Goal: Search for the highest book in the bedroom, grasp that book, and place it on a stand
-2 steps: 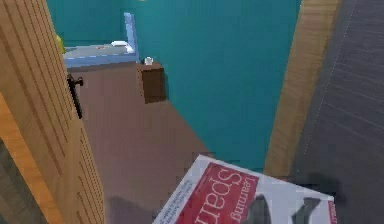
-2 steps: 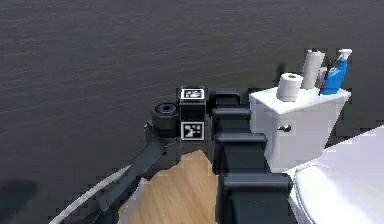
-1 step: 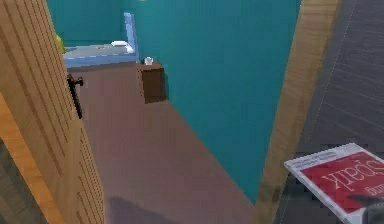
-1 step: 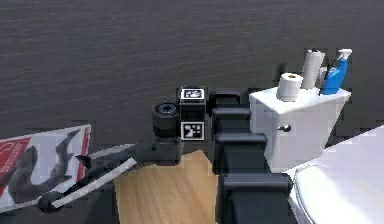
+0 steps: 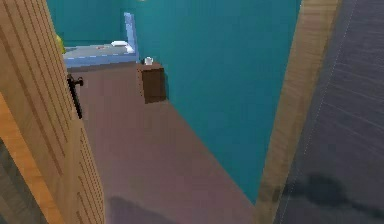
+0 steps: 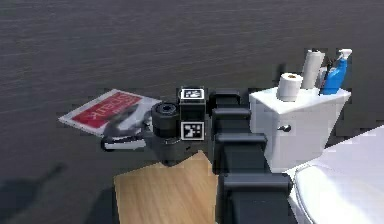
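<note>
From where I stand, the search and the grasp look done: a flat red and white book (image 6: 100, 108) hangs at the far end of the end effector (image 6: 118, 140), clear of the dark tiled floor behind it, so the end effector holds the book. The arm reaches out beside a white toilet tank (image 6: 290, 125) that carries 2 paper rolls and a blue spray bottle (image 6: 338, 72), so the robot seems to be in a bathroom, not at the place where the book must go. Ahead, past a wooden door (image 5: 40, 130) on the near left and a wooden door frame (image 5: 300, 100) on the right, a mauve floor runs along a teal wall to a small brown stand (image 5: 152, 84), with a little white thing on top of it. A bed (image 5: 95, 55) lies farther off, to the left of the stand. I judge 1 step left: carrying the book through the doorway to that stand, which is well apart from the robot now, and setting it down on top, beside or clear of the white thing.
</note>
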You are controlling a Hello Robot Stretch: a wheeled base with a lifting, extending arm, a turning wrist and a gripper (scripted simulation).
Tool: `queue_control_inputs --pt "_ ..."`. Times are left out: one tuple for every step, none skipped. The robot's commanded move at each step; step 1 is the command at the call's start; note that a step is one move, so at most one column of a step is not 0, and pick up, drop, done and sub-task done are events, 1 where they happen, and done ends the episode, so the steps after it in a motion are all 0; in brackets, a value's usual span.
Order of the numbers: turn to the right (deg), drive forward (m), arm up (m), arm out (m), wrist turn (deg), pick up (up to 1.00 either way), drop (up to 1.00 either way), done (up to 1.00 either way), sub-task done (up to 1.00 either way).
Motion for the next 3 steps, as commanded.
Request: queue_control_inputs --pt "0.0 0.00 0.00 0.00 45.0 0.00 0.00 0.00 0.00" --pt "0.0 0.00 0.00 0.00 12.0 0.00 0.00 0.00 0.00" --pt "0.0 0.00 -0.32 0.00 0.0 0.00 0.00 0.00 0.00"
